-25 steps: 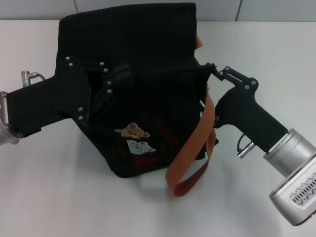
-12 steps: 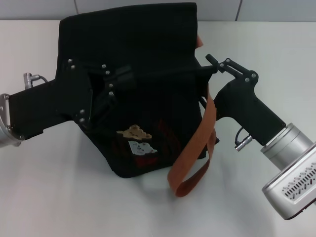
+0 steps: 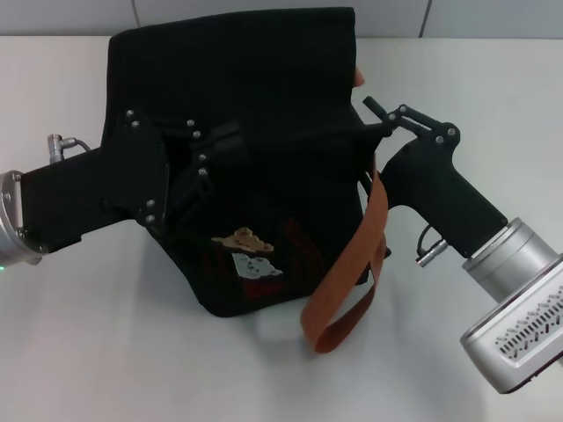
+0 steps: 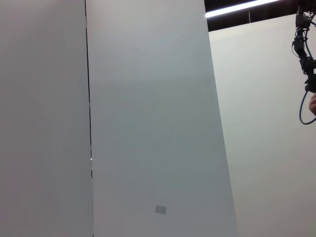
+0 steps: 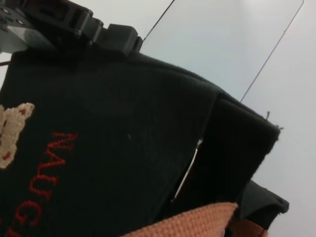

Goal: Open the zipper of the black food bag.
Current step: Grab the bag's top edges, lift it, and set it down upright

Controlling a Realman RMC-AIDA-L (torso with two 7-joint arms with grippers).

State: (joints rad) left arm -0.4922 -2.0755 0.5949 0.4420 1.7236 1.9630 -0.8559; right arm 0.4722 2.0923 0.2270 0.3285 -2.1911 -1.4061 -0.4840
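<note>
Black fabric food bag (image 3: pixel 255 105) with an orange-brown strap (image 3: pixel 347 264) sits mid-table (image 3: pixel 106 352); left gripper (image 3: pixel 207 145) presses its near-left face, right gripper (image 3: pixel 378 119) meets its right edge; whether either clenches, I cannot tell; the zipper is not discernible.

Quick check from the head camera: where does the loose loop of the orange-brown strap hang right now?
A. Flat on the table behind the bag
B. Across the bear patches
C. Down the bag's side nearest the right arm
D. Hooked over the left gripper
C: the orange-brown strap droops down the edge of the black food bag beside the right gripper, clear of the bear patches.
</note>
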